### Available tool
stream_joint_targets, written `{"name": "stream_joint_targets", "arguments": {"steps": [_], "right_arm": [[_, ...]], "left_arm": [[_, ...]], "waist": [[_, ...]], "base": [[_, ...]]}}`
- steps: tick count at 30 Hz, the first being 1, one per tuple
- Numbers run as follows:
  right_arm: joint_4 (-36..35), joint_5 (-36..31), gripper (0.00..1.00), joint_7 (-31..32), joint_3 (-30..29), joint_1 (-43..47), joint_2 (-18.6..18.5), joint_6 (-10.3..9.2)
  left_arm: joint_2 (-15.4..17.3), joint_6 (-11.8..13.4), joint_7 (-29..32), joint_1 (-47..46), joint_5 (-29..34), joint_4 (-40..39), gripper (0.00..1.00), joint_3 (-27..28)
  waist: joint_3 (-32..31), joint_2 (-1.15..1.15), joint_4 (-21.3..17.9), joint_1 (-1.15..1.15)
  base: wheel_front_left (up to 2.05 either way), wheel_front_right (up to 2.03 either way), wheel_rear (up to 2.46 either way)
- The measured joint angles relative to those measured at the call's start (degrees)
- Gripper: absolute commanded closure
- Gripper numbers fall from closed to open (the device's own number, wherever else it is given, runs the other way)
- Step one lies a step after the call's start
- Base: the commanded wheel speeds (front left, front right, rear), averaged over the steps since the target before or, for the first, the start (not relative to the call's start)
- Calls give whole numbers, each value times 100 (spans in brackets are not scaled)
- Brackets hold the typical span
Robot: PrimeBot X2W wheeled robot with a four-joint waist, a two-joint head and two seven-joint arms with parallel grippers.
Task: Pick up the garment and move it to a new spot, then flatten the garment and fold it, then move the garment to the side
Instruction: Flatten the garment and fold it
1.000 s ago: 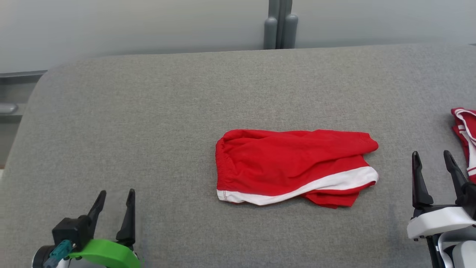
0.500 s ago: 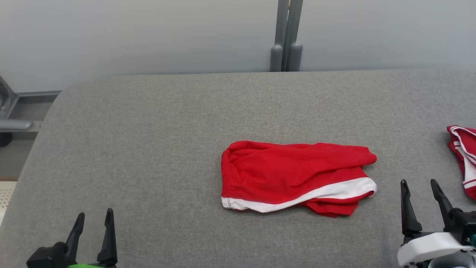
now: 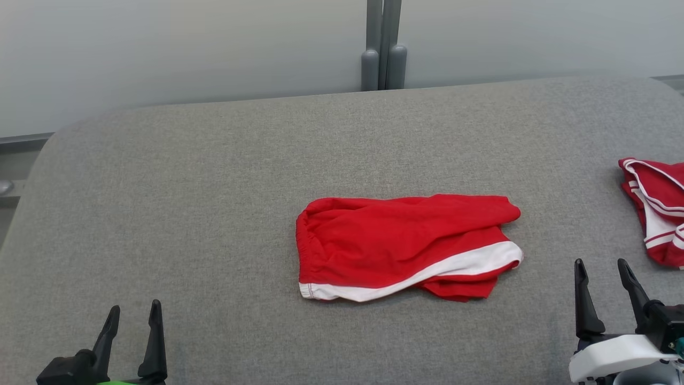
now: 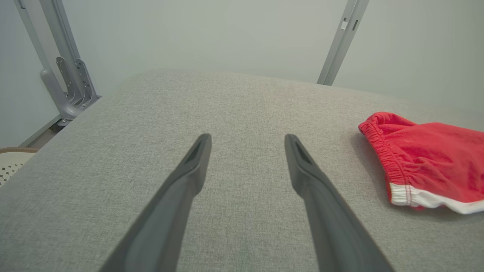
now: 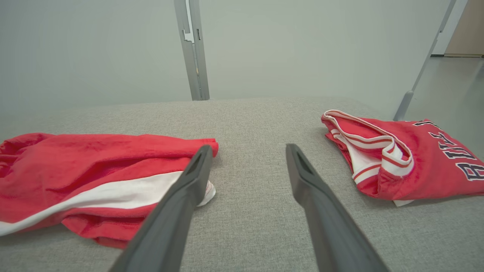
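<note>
Grey padded table [image 3: 214,176], pale wall and post [image 3: 383,48] behind. Change over last 1 s: the whole head view shifted, so cam moved, not the cloth. Red shorts [image 3: 395,240] have the same shape and spot, mid-table, doubled over with white stripe along near edge. Left gripper [image 3: 135,306] near-left, right gripper [image 3: 600,262] near-right, both spread wide and empty as before, neither touching fabric. In left wrist view the waistband sits well right of the fingers [image 4: 196,162]. In right wrist view the shorts' hem end lies left and a 2nd red jersey [image 5: 416,158] right. Means: no task progress this sec, prob. just re-aiming, and grasp not yet begun.
</note>
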Motion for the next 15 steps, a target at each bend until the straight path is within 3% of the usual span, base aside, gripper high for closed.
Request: {"name": "stream_joint_targets", "arguments": {"steps": [15], "right_arm": [[85, 186, 0, 0, 21, -102, 27, 0]], "left_arm": [[-140, -75, 0, -70, 120, 136, 0, 93]], "waist": [[75, 0, -44, 0]], "base": [[0, 0, 0]]}}
